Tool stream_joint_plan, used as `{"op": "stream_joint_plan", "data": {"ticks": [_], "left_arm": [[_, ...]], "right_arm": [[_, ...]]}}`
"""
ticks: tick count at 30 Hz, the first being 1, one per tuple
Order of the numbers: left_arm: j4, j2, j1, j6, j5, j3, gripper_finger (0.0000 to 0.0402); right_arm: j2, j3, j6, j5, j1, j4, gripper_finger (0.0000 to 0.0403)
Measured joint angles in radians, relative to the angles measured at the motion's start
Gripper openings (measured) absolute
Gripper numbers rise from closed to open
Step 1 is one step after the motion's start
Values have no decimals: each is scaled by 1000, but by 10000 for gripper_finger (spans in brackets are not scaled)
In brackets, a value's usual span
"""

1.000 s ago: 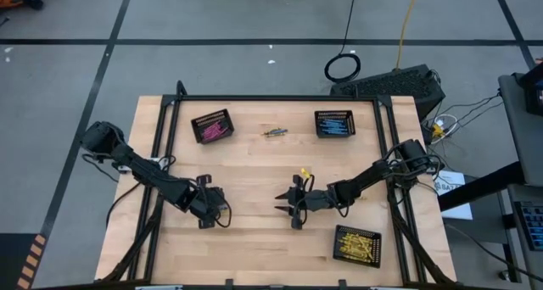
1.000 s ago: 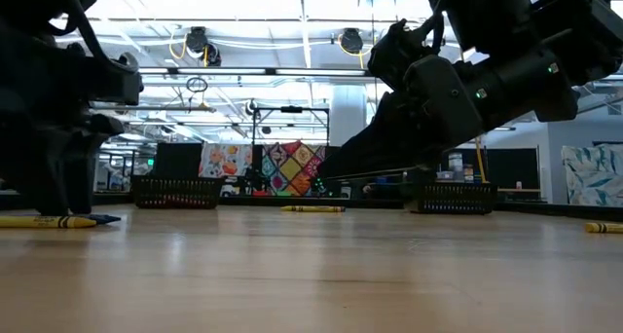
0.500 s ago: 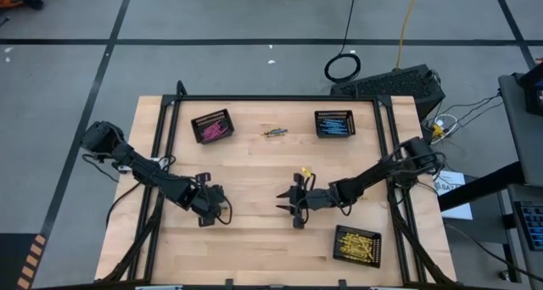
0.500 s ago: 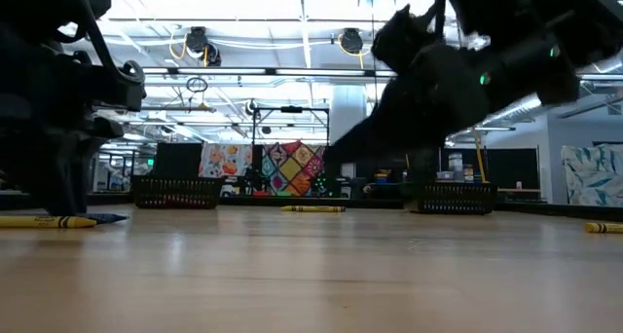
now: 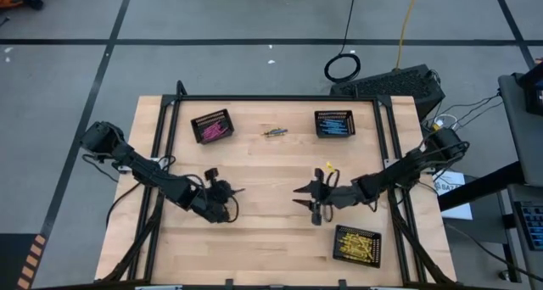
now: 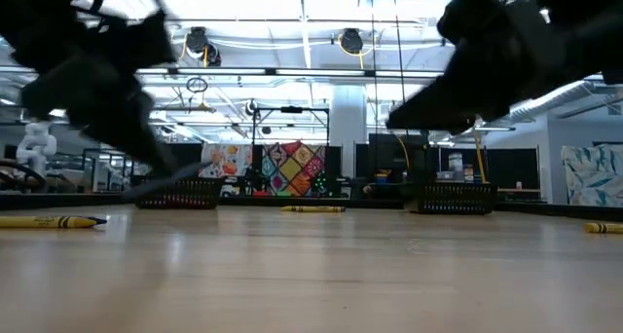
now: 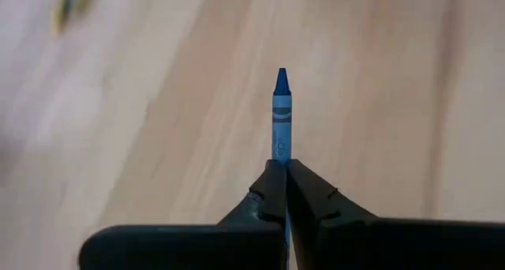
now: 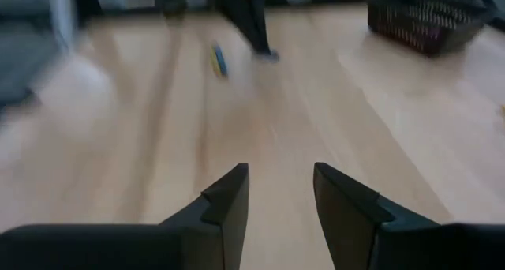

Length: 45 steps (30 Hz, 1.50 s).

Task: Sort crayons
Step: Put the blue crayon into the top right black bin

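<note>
I have a blue crayon (image 7: 282, 116) clamped in my left hand (image 7: 285, 175); the fingers are pressed together on its lower end and the pointed tip sticks straight out ahead of them, over bare bench (image 7: 379, 88). From above, that hand (image 5: 222, 191) sits left of the bench's middle, the crayon showing as a thin sliver (image 5: 237, 190) poking out toward the right hand.

My right hand (image 5: 311, 198) is just right of centre, facing the left one, its fingers (image 8: 229, 199) apart with nothing between them. Close behind the fingers, toward its arm, a yellow tag sits on the hand itself.

Farther out from both hands, near the far edge, a yellow crayon (image 5: 274, 132) lies between two baskets: a basket (image 5: 211, 126) of pink crayons (image 5: 215, 131) beyond the left hand, and a basket (image 5: 334, 124) of blue crayons (image 5: 334, 128) beyond the right. A third basket (image 5: 357, 245), full of yellow crayons (image 5: 356, 247), sits on the near side of the right hand, close to its arm.

From bench level another yellow crayon (image 6: 51, 221) lies at the near left, under the left arm, and one more (image 6: 604, 228) at the far right edge. The right wrist camera shows a blurred blue-and-yellow streak (image 8: 218, 61) ahead of the open fingers; I cannot tell what it is.
</note>
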State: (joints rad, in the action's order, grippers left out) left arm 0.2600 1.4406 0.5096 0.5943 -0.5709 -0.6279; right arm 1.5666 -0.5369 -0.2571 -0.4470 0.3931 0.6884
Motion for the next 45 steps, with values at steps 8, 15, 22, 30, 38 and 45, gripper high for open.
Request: {"op": "stream_joint_plan", "data": {"ticks": [8,15,22,30,38,45], "left_arm": [[-562,0,-48,-377,-53,0,0],[-869,-1,-131,-624,-17,0,0],[-810,21,-266,-649,175,-1,0],[-674,173,-396,-574,421,-2,0],[-543,249,-441,-512,514,-39,0],[-521,246,-445,-511,520,-49,14]], "right_arm": [[30,45,-36,5,-12,273,130],[-4,5,135,1,-23,350,130],[58,-5,197,0,-94,195,130],[121,-5,228,-1,-196,156,130],[119,-5,141,1,-285,90,130],[115,-5,74,2,-249,77,130]]}}
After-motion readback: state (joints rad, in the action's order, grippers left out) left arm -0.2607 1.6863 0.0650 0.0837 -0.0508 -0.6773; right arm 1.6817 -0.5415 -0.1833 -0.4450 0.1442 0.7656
